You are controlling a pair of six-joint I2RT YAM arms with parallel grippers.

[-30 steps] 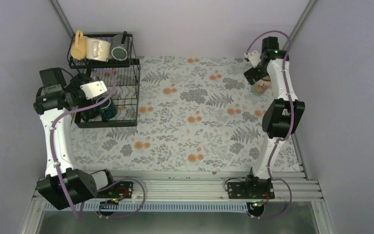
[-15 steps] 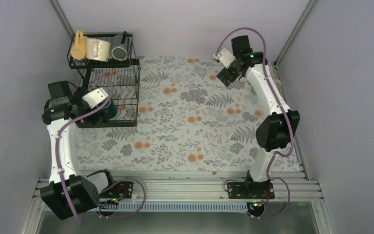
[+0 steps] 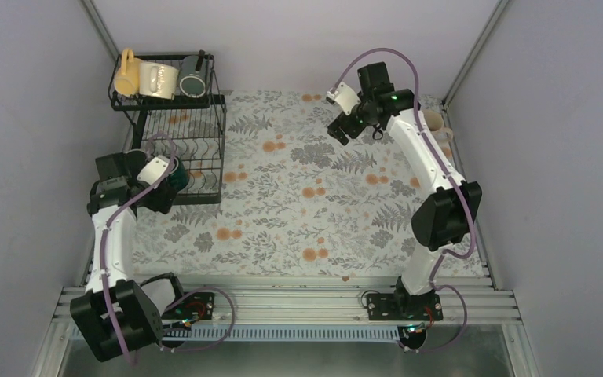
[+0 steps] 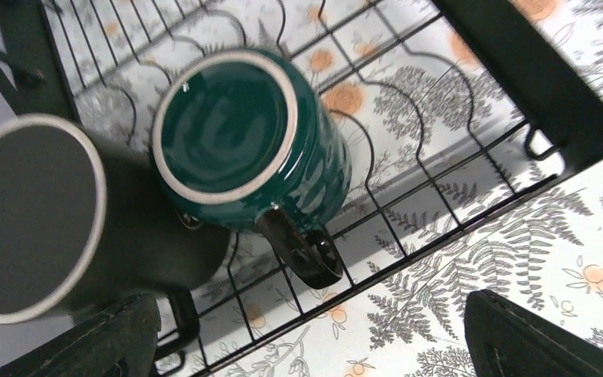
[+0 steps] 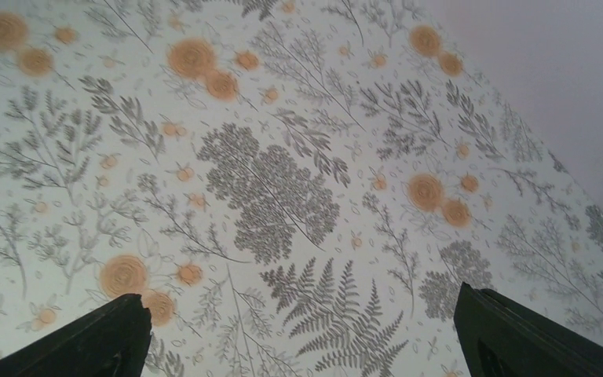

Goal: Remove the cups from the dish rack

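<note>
Left pincer [image 4: 314, 345] is spread wide with nothing in it, hanging over the dark green mug [image 4: 243, 133], which sits bottom-up in the dish rack [image 4: 534, 86] lower tray, right beside the black mug [image 4: 47, 220]. Right pincer [image 5: 298, 338] is wide open and empty too, above the floral-cloth table [image 3: 298, 204]. Yellow mug [image 3: 126, 72], cream mug [image 3: 158, 79] and dark grey mug [image 3: 192, 80] lie on the upper shelf, and the beige mug [image 3: 437, 122] is at the table's far right edge. Plain pale walls all round.
</note>
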